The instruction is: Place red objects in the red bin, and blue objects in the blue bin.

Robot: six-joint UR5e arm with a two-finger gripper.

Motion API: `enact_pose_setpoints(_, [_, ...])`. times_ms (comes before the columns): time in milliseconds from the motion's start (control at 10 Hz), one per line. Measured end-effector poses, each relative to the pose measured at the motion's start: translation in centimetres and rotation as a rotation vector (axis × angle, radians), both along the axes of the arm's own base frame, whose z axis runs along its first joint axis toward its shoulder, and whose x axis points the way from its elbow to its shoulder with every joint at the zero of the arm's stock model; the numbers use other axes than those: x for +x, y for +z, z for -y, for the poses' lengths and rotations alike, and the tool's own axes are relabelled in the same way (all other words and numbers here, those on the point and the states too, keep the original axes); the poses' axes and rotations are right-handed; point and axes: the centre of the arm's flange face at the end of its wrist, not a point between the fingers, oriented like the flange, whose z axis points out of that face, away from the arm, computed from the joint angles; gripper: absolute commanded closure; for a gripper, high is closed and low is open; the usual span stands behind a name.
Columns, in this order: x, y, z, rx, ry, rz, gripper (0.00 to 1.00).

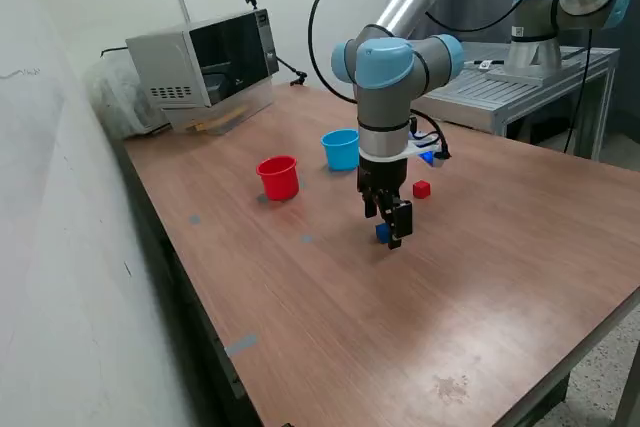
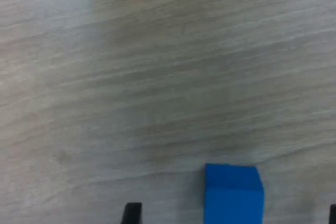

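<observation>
My gripper [image 1: 391, 231] hangs low over the wooden table [image 1: 330, 327], jaws down. In the wrist view the gripper [image 2: 231, 215] is open, and a dark blue cube [image 2: 232, 192] sits on the table between the two fingers, about midway, touching neither. This cube [image 1: 382, 233] also shows in the exterior view. A red cube [image 1: 421, 189] lies just behind the gripper. A blue part of the wrist camera shows beside the wrist. The red cup [image 1: 278, 177] and the light blue cup [image 1: 341, 148] stand upright toward the exterior view's left. A second red cube is not visible.
A microwave [image 1: 205, 65] stands at the far left corner, with a plastic bag [image 1: 113, 97] beside it. A second arm's base [image 1: 540, 47] stands on a metal table at the back right. A white wall [image 1: 60, 247] runs along the left.
</observation>
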Motion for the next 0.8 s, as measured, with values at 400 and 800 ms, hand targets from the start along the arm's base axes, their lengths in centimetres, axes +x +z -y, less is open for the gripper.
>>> enact_pose_setpoints(400, [-0.01, -0.3, -0.54, 0.004, -0.005, 0.007, 0.0])
enact_pose_setpoints(800, [-0.07, -0.33, -1.09, 0.006, -0.006, 0.012, 0.0])
